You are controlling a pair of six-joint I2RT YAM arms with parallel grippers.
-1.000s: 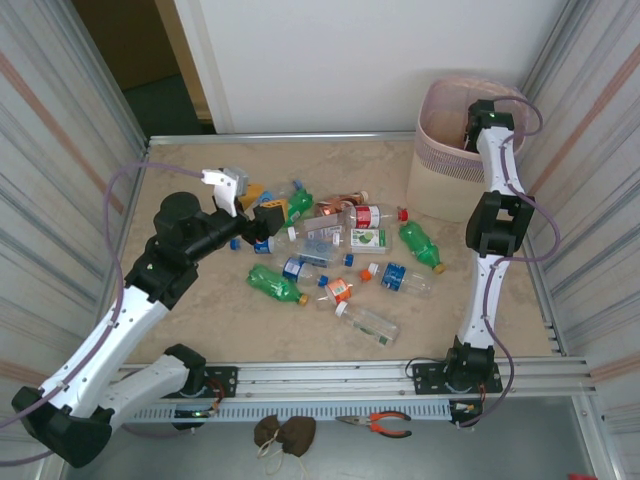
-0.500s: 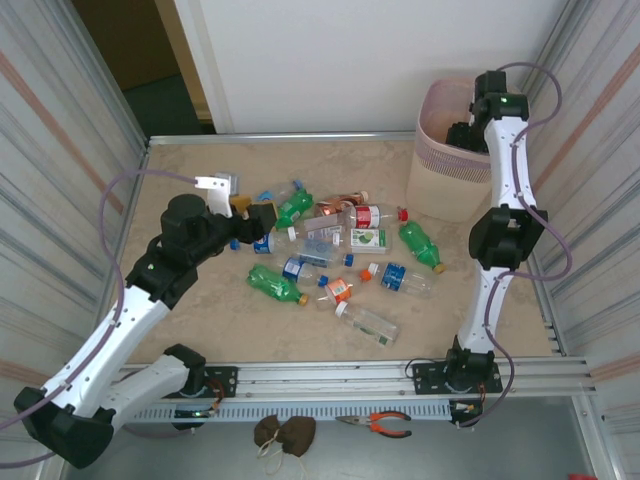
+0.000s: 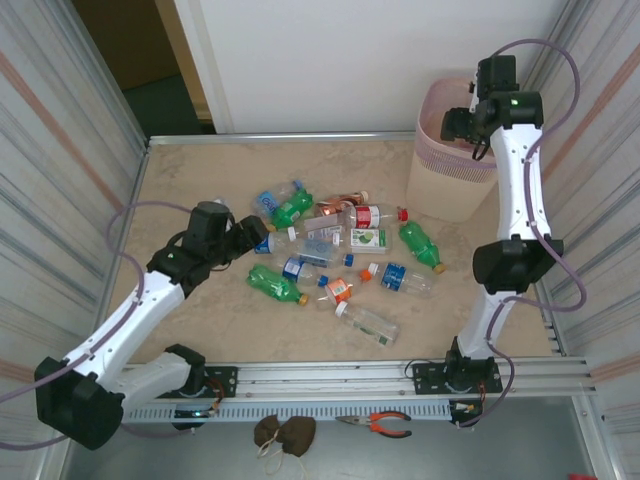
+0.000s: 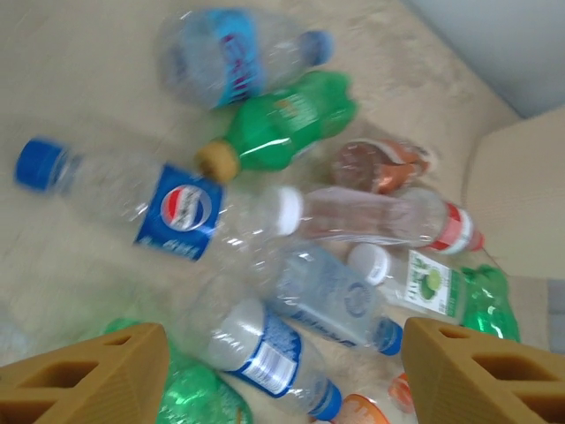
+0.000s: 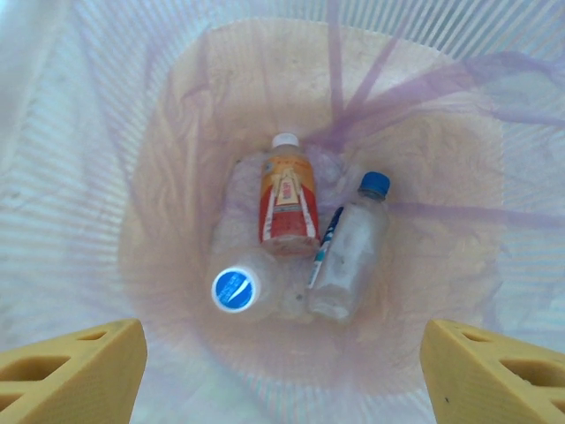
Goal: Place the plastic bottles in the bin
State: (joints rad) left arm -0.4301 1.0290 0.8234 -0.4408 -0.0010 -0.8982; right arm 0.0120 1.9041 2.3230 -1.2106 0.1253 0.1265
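Several plastic bottles (image 3: 340,250) lie in a loose pile on the middle of the table, clear, green and brown-tinted. My left gripper (image 3: 252,238) hangs low at the pile's left edge, open and empty. In the left wrist view, the left gripper (image 4: 282,380) has its jaws wide apart over a clear bottle with a blue label (image 4: 265,349), with a Pepsi bottle (image 4: 168,208) and a green bottle (image 4: 282,128) beyond. My right gripper (image 3: 458,125) is open above the bin (image 3: 440,185). Below the right gripper (image 5: 282,375), three bottles (image 5: 287,199) lie on the bin's pink-lined bottom (image 5: 424,291).
Corrugated metal walls close in the table on the left and right. A metal rail (image 3: 330,378) runs along the front edge by the arm bases. Orange-handled pliers (image 3: 378,424) and a brown object (image 3: 285,432) lie in front of the rail.
My left arm has swung down and toward the front, bringing its gripper low to the pile's left edge. The right gripper has lifted from inside the bin to above its rim.
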